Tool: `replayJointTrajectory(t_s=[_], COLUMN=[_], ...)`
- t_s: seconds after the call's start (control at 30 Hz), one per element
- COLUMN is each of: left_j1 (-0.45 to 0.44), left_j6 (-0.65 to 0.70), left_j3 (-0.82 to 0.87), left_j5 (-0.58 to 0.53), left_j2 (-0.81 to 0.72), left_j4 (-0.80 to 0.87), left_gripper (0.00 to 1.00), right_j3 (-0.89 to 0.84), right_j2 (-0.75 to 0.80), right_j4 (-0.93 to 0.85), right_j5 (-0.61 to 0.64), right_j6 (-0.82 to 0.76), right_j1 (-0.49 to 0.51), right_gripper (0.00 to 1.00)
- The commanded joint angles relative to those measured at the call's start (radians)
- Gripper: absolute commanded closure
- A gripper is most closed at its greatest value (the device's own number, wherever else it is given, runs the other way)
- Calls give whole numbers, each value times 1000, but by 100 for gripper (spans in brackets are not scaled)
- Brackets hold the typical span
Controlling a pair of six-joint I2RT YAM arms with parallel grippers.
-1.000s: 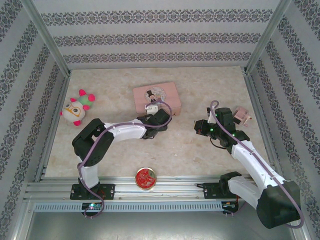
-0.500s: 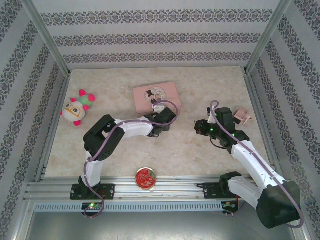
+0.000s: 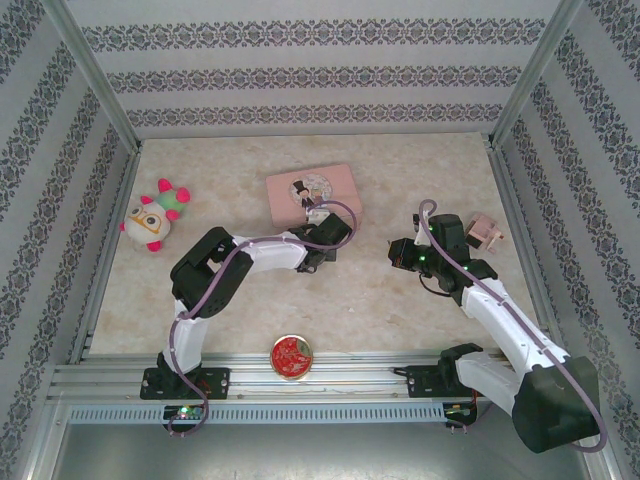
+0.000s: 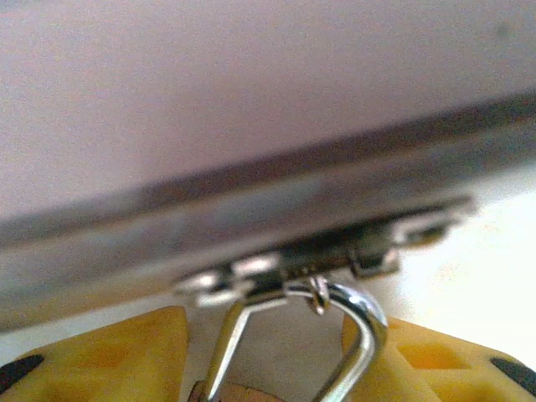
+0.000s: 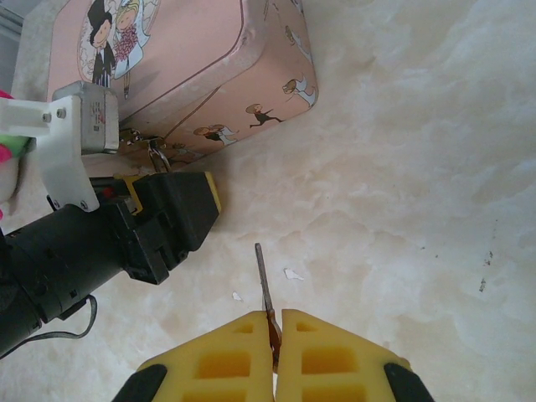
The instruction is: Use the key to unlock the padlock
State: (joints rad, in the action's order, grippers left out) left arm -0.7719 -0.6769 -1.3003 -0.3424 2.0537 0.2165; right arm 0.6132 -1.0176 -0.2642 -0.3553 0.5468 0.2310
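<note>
Padlock [image 4: 374, 331]: hangs from the pink tin [image 5: 193, 67] latch, its shackle between your left fingers [image 4: 126, 352]
Left gripper [image 4: 264, 339]: closing on the padlock
Right gripper [image 5: 276, 322]: pinches the key [image 5: 262, 280], well apart from the padlock

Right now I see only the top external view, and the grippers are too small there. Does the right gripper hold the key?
Observer: Yes. In the right wrist view the right gripper is shut on the key, blade pointing forward.
Operator: Where is the padlock?
Observer: The left wrist view shows the padlock, its shackle hooked onto the pink tin's clasp, between the yellow fingers of the left gripper.
Operator: Is the key touching it?
Observer: No. In the right wrist view bare table lies between the key tip and the padlock.
</note>
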Motion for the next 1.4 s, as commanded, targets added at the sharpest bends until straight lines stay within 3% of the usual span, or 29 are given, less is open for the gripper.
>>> replayJointTrajectory(t_s=[0.0, 0.17, 0.4, 0.5, 0.73, 1.0, 1.37], left_j1=[21, 26, 28, 28, 28, 28, 43], left_j6=[27, 30, 49, 55, -6, -172, -328], left_j3=[-24, -35, -46, -45, -25, 12, 46], left_j5=[-12, -17, -14, -8, 66, 221, 325], left_j2=[25, 37, 54, 57, 16, -67, -99], left_j4=[-17, -19, -32, -37, -22, -60, -147], left_gripper=[50, 56, 56, 66, 76, 81, 82], right_j3=[27, 24, 10, 6, -58, -153, -216], right_j2=[-6, -4, -3, -4, 2, -60, -246], right_j4=[28, 34, 38, 39, 79, 263, 605], right_j5=[10, 9, 13, 15, 39, 128, 203], right_j6=[-10, -8, -5, -3, -8, -9, 10], right_j1=[-7, -6, -7, -7, 12, 137, 297], right_gripper=[100, 100, 100, 100, 100, 100, 100])
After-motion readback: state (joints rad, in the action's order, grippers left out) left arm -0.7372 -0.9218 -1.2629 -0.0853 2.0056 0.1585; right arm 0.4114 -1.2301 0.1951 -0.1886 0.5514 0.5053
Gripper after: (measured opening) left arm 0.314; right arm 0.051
